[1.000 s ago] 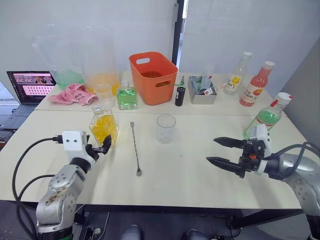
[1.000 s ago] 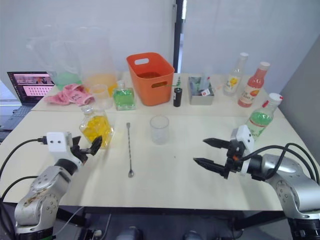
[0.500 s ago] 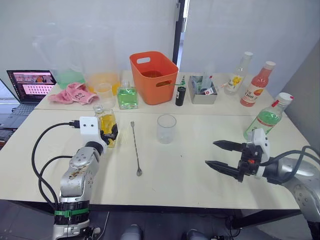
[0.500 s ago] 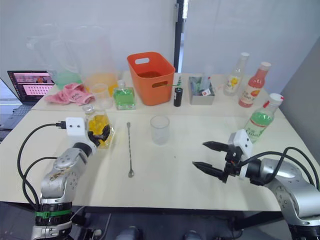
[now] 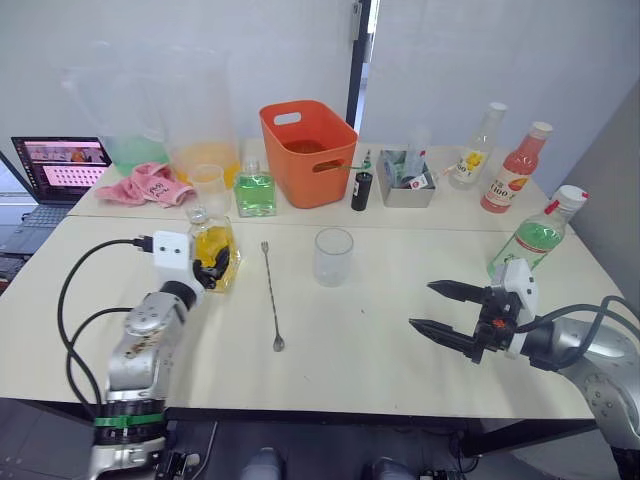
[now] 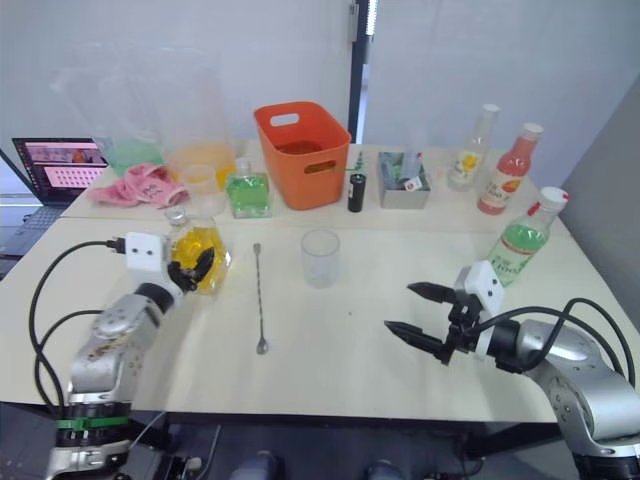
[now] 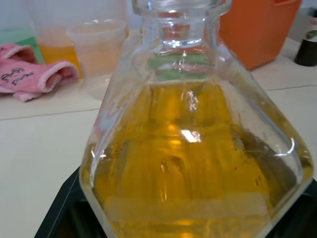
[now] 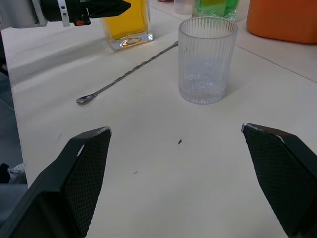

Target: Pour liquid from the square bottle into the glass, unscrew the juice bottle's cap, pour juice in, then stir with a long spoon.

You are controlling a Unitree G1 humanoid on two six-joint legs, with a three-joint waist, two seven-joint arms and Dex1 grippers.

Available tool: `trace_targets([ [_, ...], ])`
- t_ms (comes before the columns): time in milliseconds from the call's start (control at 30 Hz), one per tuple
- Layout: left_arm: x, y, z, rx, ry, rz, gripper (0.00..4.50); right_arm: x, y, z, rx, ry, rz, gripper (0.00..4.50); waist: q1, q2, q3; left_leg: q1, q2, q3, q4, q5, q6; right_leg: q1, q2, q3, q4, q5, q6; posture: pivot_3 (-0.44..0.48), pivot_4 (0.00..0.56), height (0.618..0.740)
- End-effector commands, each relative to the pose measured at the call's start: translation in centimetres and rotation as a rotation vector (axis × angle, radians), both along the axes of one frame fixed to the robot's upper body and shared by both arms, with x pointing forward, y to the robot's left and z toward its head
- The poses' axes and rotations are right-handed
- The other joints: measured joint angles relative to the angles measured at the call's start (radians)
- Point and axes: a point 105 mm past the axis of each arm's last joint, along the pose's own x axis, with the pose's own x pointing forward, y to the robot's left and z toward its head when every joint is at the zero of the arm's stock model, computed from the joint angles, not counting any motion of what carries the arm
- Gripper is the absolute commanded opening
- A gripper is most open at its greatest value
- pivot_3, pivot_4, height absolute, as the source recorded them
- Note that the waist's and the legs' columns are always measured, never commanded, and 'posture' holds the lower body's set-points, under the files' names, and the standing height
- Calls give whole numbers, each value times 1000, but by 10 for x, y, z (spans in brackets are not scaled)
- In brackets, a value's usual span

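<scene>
Right, barely underway — the left gripper point(image 5: 213, 268) has its fingers around the square bottle point(image 5: 213, 247) of yellow liquid left of the spoon point(image 5: 271, 297), the right gripper point(image 5: 443, 310) waits spread wide, and the glass point(image 5: 332, 257) is empty — pouring, uncapping, stirring all remain.

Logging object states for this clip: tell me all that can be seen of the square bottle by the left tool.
The square bottle is clear glass with flat sides, sloping shoulders, a short neck and a clear stopper. Yellow-orange liquid fills most of its body. It stands upright on the table, left of the long spoon. The left tool reaches around its lower body, black fingers close against the glass.
</scene>
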Motion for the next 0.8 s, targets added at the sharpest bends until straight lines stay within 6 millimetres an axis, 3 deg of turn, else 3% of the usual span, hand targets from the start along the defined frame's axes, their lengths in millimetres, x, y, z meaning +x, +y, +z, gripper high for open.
trace_targets([
  [33,-16,-15,67,-2,-238,-332,2806,0,-3,10,8,-53,-19,4500,-4,-2,1,-1,0,0,0,0,0,-1,0,0,0,0,0,0,150,739],
  [200,-42,-57,72,-13,-145,-818,2806,1,-7,10,6,-49,-26,4500,9,-2,2,-9,-1,-2,3,1,-1,-3,0,0,-1,1,1,0,150,739],
  [300,-55,-78,71,-3,-87,-1023,2806,3,-8,9,4,-49,-30,4500,10,-2,2,-9,-1,-3,5,1,-1,-2,0,0,-1,1,2,0,150,739],
  [433,-71,-120,59,49,-6,-1312,2806,4,-7,10,4,-55,-35,4500,7,-2,2,-8,-1,-3,5,1,-1,-2,1,0,0,1,2,0,150,739],
  [667,-60,-165,34,124,-15,-1429,2806,-1,-11,15,-4,-64,-66,4500,5,-2,2,-8,-1,-4,7,1,-1,-2,1,0,2,1,2,0,150,739],
  [800,-58,-176,19,208,-21,-1455,2806,-4,-14,17,-11,-66,-86,4500,-4,-1,2,-8,-1,-3,7,1,0,-2,1,0,1,1,2,0,150,739],
])
